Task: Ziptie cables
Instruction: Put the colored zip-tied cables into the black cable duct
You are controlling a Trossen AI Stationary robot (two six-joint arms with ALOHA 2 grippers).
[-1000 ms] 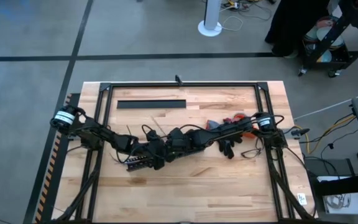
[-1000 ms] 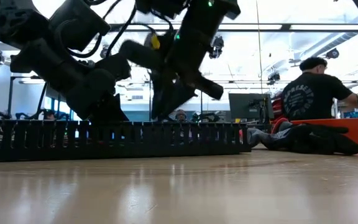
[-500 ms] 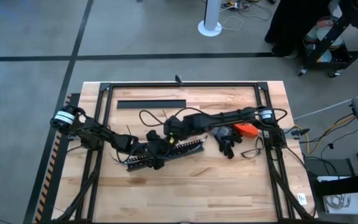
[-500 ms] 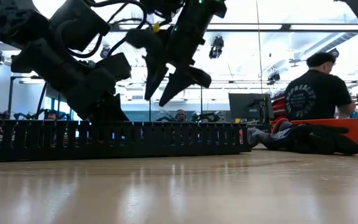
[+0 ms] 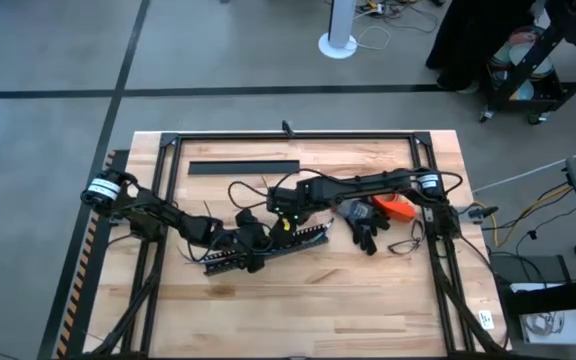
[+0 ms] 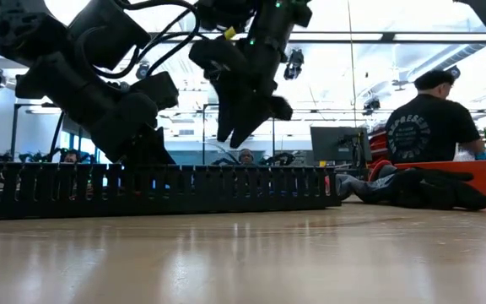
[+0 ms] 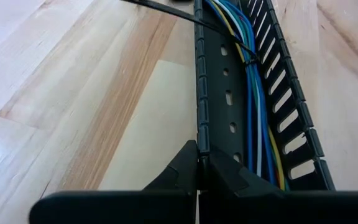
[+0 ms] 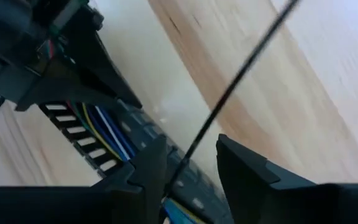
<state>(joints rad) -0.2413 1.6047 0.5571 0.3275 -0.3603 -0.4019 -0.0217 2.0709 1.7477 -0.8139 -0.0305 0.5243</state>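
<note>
Here, coloured cables [image 7: 253, 118] lie inside a black slotted plastic duct [image 7: 229, 106] on the pale wood table [image 7: 73, 93].
The left gripper [image 7: 199, 168] is pinched on the duct's wall; the right gripper [image 8: 188, 163], fingers slightly apart, has a thin stiff ziptie [image 8: 241, 78] running between them above the duct.

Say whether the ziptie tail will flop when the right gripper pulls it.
Probably stays straight: the ziptie tail runs as one unbent line between the open fingers of the right gripper. It looks very thin, so it may slip. The duct should hardly drag, since the left gripper clamps its wall.
</note>
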